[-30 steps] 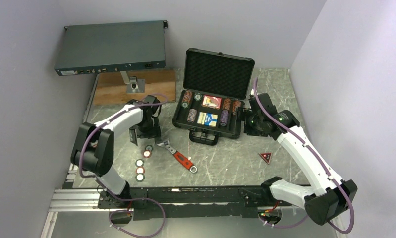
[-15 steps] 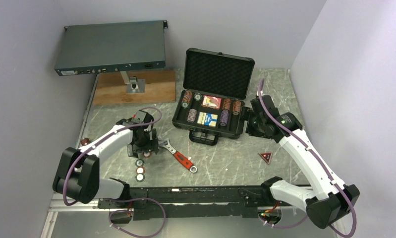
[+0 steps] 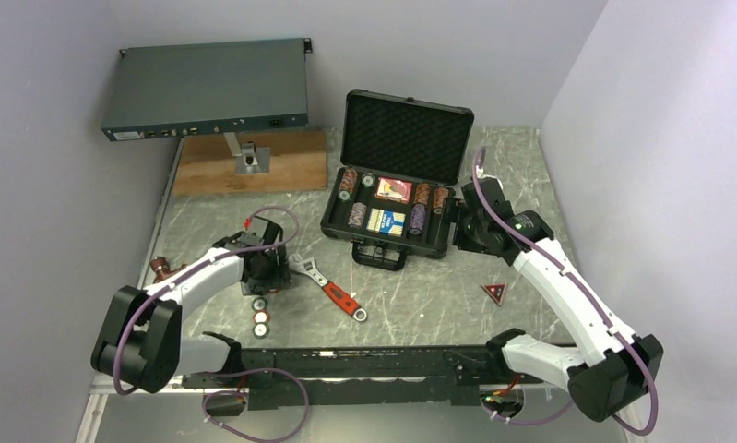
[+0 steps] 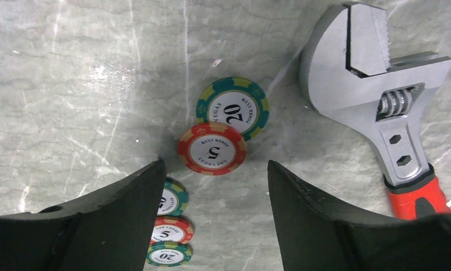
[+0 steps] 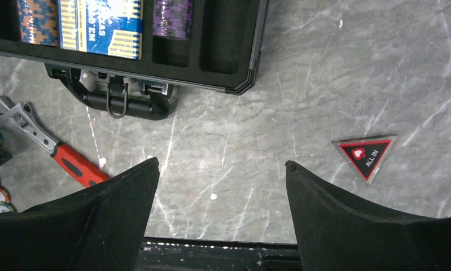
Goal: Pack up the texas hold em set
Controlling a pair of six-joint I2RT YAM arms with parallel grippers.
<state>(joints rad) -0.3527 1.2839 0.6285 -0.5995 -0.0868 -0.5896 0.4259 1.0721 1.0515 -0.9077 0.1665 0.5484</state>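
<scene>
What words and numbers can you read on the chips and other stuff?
"20" and "VEGAS POKER CLUB": green chip
"5" and "LAS VEGAS POKER CLUB": red chip
"5": second red chip
"20": second green chip
"ALL IN": red triangle
Cut off, only "EM" clear: blue card deck
Too small to read: labels on rack box

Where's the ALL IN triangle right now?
Top view, right side: the ALL IN triangle lies flat on the table, outside the black case, in front of its right corner, just left of the right arm.
</scene>
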